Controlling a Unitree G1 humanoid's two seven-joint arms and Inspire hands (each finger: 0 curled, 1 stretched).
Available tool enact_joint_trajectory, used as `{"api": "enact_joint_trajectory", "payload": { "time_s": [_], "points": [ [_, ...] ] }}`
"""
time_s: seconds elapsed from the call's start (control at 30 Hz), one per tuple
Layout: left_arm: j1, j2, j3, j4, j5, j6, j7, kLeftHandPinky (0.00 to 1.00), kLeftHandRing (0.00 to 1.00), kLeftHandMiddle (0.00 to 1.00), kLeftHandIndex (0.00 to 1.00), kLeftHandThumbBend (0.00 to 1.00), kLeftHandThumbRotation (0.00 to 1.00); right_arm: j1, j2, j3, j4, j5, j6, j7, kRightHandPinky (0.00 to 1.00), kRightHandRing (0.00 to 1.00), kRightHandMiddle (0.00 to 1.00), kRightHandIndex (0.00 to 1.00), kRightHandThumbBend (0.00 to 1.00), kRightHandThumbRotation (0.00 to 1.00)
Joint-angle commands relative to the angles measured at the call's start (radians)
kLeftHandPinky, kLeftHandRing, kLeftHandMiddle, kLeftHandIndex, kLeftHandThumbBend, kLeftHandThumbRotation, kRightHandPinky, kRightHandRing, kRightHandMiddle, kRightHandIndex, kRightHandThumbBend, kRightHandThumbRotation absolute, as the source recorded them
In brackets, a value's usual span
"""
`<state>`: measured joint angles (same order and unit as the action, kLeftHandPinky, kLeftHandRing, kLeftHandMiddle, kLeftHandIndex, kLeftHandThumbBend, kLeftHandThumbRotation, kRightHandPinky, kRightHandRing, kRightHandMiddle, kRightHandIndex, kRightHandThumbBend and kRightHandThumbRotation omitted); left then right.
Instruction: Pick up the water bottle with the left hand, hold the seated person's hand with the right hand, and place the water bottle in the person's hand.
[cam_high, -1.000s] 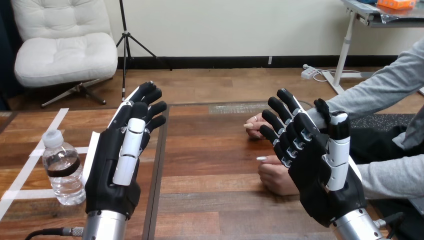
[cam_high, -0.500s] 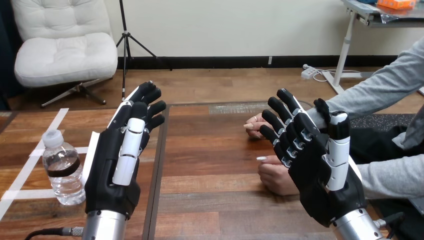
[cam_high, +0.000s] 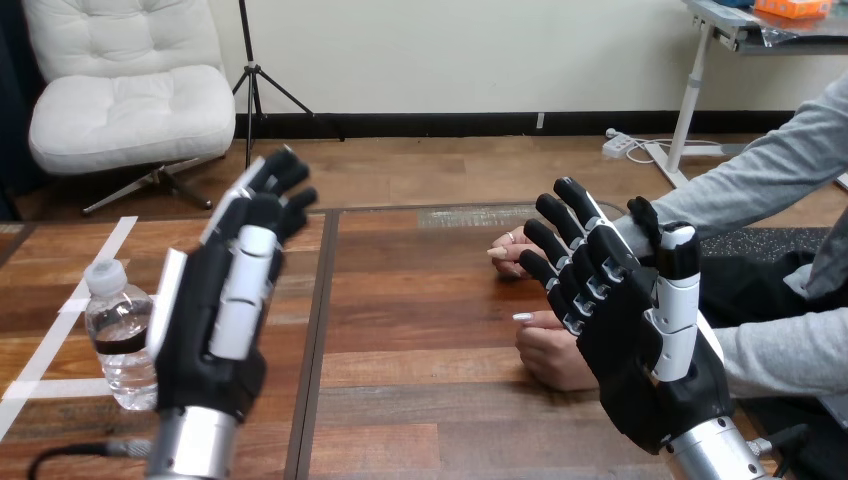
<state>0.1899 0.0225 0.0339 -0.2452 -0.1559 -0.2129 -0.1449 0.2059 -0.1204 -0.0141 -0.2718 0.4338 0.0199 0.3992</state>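
**Bottle untouched, both hands open**

Water bottle stands upright at the table's left side, capped. Left hand hangs just beside it, fingers straight, holding nothing. Right hand is also open, fingers spread, over the person's hands, gripping neither. The bottle is likely light, with thin, smooth walls that dent if squeezed. Best hold looks like mid-body at the dark label band.

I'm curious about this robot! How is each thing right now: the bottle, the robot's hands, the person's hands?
Water bottle: upright on the table, cap on, not gripped.
Left hand: open, fingers straight, raised beside the bottle.
Right hand: open, fingers straight, holding nothing.
Person's nearer hand: resting on the table, fingers curled.
Person's farther hand: on the table, partly hidden.
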Motion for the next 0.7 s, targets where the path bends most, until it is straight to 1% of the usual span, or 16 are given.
{"api": "enact_joint_trajectory", "payload": {
  "time_s": [0.0,0.3,0.53,0.67],
  "points": [
    [-0.102,0.028,0.039,-0.035,-0.025,-0.045,-0.010,0.90,0.87,0.88,0.87,0.73,0.87,-0.048,0.003,-0.009,-0.019,0.005,-0.011,0.001,1.00,1.00,1.00,1.00,0.88,1.00],
    [-0.150,0.057,0.079,-0.028,-0.030,-0.053,-0.006,0.95,0.90,0.90,0.88,0.75,0.88,-0.051,0.003,-0.007,-0.014,0.006,-0.013,0.007,1.00,1.00,1.00,1.00,0.88,1.00],
    [-0.194,0.075,0.117,0.008,-0.044,-0.085,-0.006,0.91,0.89,0.89,0.88,0.76,0.88,-0.051,0.004,-0.005,-0.013,0.002,-0.015,0.006,1.00,1.00,1.00,1.00,0.88,1.00],
    [-0.218,0.076,0.142,0.016,-0.045,-0.092,0.009,0.88,0.88,0.88,0.87,0.77,0.88,-0.052,0.004,-0.005,-0.012,0.001,-0.015,0.006,1.00,1.00,1.00,1.00,0.89,1.00]
  ]
}}
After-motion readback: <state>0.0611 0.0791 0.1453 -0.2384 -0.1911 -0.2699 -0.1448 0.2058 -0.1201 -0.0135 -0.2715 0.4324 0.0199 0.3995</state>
